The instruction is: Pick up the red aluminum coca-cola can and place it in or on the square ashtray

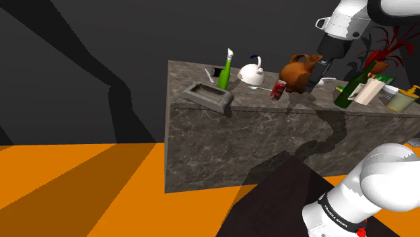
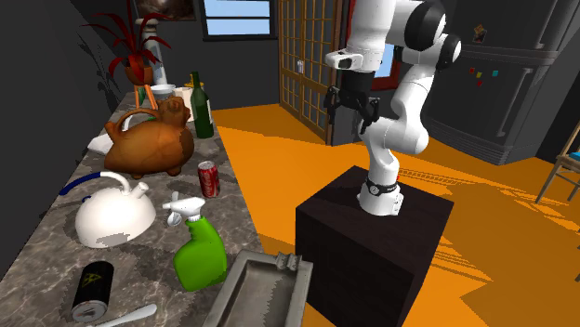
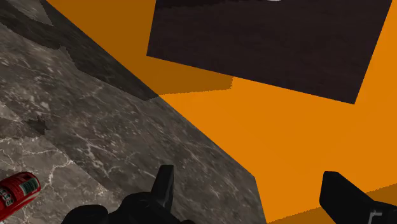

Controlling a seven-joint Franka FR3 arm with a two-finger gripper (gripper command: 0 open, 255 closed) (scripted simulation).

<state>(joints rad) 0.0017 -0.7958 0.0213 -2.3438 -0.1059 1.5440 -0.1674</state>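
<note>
I have my claw [image 3: 247,175] spread and empty near the surface [image 3: 95,127] edge, not yet around the upright red can [image 3: 16,189], which is still off to the side.

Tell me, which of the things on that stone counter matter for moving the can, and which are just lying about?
For the job: red can, grey square ashtray, open gripper.
Just lying about: green spray bottle, white kettle, brown jug, dark wine bottle, black can, red potted plant.
</note>
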